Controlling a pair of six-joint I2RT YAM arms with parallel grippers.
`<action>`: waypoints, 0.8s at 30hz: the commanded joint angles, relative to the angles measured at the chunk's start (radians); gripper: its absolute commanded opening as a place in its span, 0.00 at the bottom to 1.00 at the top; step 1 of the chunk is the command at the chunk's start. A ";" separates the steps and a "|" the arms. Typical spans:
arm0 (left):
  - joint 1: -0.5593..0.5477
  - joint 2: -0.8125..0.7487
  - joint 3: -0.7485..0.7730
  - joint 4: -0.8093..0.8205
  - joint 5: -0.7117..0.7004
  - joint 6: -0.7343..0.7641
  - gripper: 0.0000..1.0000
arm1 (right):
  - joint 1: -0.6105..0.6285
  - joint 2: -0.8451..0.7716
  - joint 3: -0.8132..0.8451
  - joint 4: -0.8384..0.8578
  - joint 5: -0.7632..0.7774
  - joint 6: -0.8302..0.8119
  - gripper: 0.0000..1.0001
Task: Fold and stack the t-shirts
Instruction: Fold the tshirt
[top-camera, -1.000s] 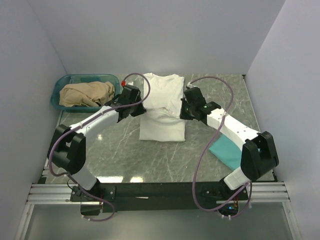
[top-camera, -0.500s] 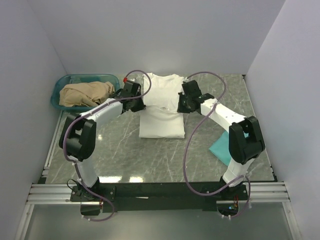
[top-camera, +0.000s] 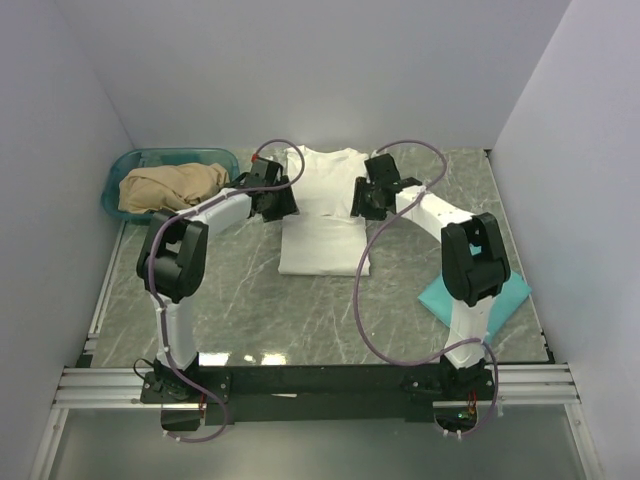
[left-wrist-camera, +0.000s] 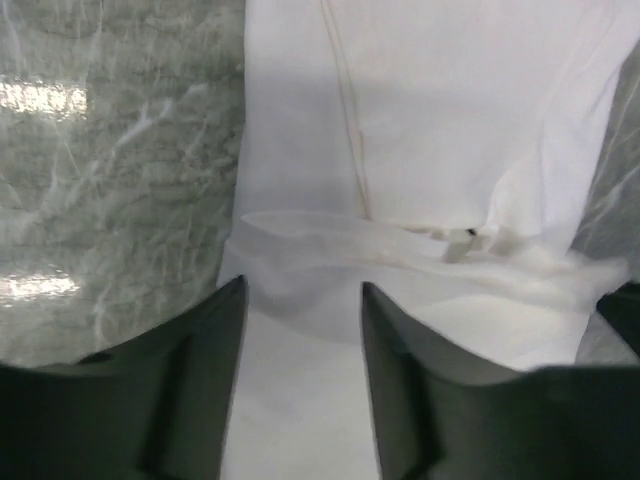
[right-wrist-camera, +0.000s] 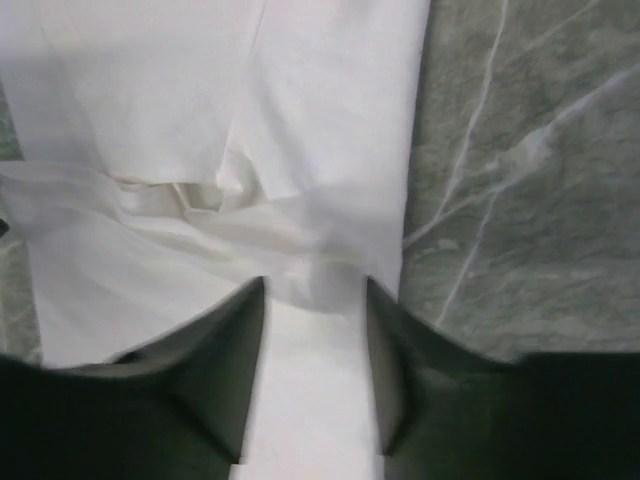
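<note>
The white t-shirt (top-camera: 320, 250) lies folded into a long strip in the middle of the table, collar end toward the back wall. A rumpled fold crosses its middle (left-wrist-camera: 420, 250) (right-wrist-camera: 250, 225). My left gripper (top-camera: 287, 203) (left-wrist-camera: 300, 300) hangs over the strip's left edge, open, with flat white cloth between and below its fingers. My right gripper (top-camera: 357, 203) (right-wrist-camera: 315, 290) hangs over the right edge, also open with nothing pinched. The teal-green t-shirt (top-camera: 510, 292) lies flat at the right, partly behind the right arm.
A teal plastic basket (top-camera: 128, 162) holding beige cloth (top-camera: 170, 187) stands at the back left, close to the left arm. Grey marble tabletop (top-camera: 240, 300) shows around the shirts. Walls close in on three sides.
Both grippers have moved toward the back wall along the white t-shirt and opened, letting go of the cloth they held. Both arms have stretched out further.
</note>
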 joint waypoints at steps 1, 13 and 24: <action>0.005 -0.022 0.046 0.017 0.034 0.025 0.61 | -0.012 -0.001 0.085 -0.016 0.033 0.001 0.56; -0.035 -0.382 -0.282 0.091 0.037 -0.057 0.99 | 0.022 -0.348 -0.270 0.069 -0.141 0.037 0.90; -0.118 -0.566 -0.642 0.157 0.011 -0.172 0.99 | 0.052 -0.413 -0.551 0.151 -0.085 0.144 0.90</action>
